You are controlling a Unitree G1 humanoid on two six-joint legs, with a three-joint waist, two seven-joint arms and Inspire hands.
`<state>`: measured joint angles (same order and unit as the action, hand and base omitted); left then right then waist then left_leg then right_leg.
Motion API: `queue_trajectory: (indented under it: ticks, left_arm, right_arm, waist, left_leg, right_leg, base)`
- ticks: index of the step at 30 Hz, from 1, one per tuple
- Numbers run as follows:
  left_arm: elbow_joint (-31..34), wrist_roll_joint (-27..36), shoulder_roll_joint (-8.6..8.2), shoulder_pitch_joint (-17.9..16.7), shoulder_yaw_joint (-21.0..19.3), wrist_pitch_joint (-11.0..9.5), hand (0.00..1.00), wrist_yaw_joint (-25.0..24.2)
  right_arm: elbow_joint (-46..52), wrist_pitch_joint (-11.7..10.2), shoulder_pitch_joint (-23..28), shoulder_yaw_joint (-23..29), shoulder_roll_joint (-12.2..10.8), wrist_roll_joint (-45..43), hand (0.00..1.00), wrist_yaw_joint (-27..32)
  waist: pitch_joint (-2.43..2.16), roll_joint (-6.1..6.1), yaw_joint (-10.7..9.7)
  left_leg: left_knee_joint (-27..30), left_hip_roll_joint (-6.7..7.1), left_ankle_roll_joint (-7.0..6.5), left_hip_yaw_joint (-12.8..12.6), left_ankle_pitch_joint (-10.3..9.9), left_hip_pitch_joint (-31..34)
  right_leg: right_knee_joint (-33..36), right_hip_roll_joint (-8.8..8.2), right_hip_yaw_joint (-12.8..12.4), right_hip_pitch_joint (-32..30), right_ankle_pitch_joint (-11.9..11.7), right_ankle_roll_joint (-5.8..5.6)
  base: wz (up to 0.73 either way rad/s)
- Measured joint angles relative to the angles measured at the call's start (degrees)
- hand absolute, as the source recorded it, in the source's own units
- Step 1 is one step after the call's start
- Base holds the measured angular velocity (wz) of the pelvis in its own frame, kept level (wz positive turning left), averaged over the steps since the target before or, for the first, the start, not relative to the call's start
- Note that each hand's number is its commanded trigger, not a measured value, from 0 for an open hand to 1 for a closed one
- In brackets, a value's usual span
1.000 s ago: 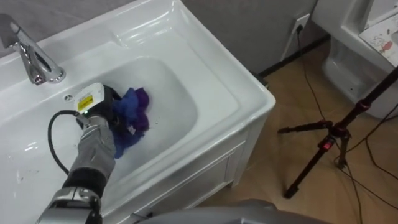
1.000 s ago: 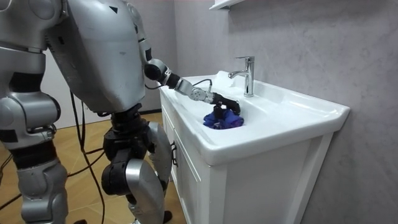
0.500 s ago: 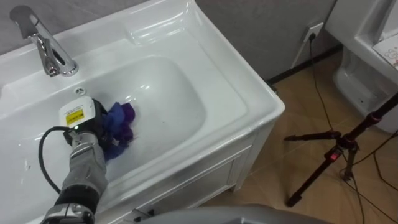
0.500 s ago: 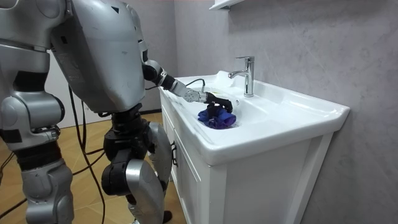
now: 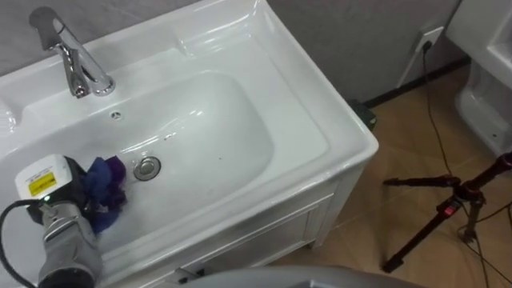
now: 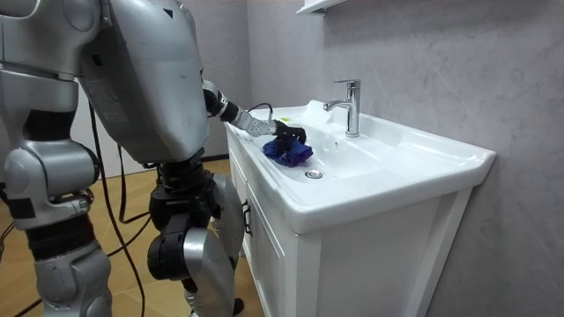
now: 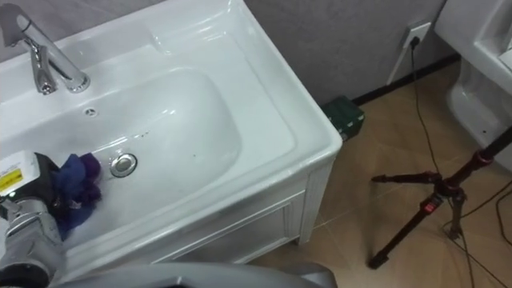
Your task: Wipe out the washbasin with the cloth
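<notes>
While the left hand (image 5: 51,194) is clutching the blue cloth (image 5: 106,189) low in the basin (image 5: 320,138), just beside the drain (image 5: 146,167), the cloth is looking soft and light. Gripping its bunched middle is probably working best on the slick porcelain.

a white ceramic basin (image 5: 320,136) on a white cabinet (image 5: 264,232) takes up the left and middle. a chrome tap (image 5: 76,60) stands at its far left rim, and a round metal drain (image 5: 146,167) sits in the bowl. at the near left, the left hand (image 5: 50,188) is down in the bowl, with a bunched blue and purple cloth (image 5: 106,190) against its right side, just left of the drain. to the right, a black tripod (image 5: 448,210) stands on the wooden floor (image 5: 376,216).
</notes>
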<state>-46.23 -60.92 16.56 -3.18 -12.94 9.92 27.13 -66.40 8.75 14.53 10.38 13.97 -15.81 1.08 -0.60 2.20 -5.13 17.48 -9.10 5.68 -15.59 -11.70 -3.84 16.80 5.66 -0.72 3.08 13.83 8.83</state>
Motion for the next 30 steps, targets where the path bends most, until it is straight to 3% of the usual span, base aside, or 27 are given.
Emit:
queue_trajectory:
  ticks: [4, 10, 17, 23, 30]
  left_arm:
    - [0.0, 0.0, 0.01, -0.9, 0.0, 0.0, 1.00, 1.5]
    - [2.2, 0.0, 0.19, -1.8, 0.0, 0.0, 1.00, 2.3]
    - [6.9, 0.0, 0.20, -3.0, 0.0, 0.0, 1.00, 1.9]
    - [11.3, 0.0, 1.09, -4.1, -0.4, 0.1, 1.00, 1.4]
    - [17.7, 0.0, 1.63, -4.4, -0.4, 0.1, 1.00, 1.4]
  right_arm:
    - [0.1, -0.1, -0.6, -0.1, 0.0, 0.1, 0.00, 0.0]
    - [0.0, -0.6, -1.5, -0.1, 0.1, 0.0, 0.00, 0.2]
    - [-0.3, -0.7, -2.0, -0.3, 1.1, 0.2, 0.00, 0.1]
    - [-0.2, -1.4, -2.1, -0.3, 1.8, 1.5, 0.00, 0.1]
    - [-1.2, -1.9, -1.4, -0.2, 1.9, 4.2, 0.00, 0.0]
  waist:
    - [0.15, 0.45, 0.8]
    - [0.02, 0.71, 1.0]
    - [-0.05, 1.04, 3.6]
    - [0.23, 1.02, 4.2]
    - [0.34, 1.07, 5.6]
  left_leg:
    - [-0.1, 0.10, 0.05, 0.4, 0.0, 0.1]
    - [0.1, 0.87, 0.10, 5.1, 0.1, 1.2]
    - [0.4, 0.89, 0.10, 5.5, 0.1, 1.9]
    - [1.3, 1.11, 0.10, 5.6, 0.1, 3.1]
    - [0.9, 1.83, 0.09, 6.6, 0.1, 3.3]
  right_leg:
    - [0.1, -0.11, 0.5, -0.1, 0.0, 0.00]
    - [0.2, -0.57, 2.4, -0.1, 0.6, 0.18]
    - [-0.1, -0.67, 3.5, -0.2, 0.7, 0.25]
    - [0.0, -1.21, 5.7, -0.1, 1.0, 0.11]
    - [0.0, -1.71, 6.5, -0.1, 1.3, -0.35]
  base:
    - [0.04]
    - [0.15]
    - [0.09]
    - [0.19]
    - [0.08]
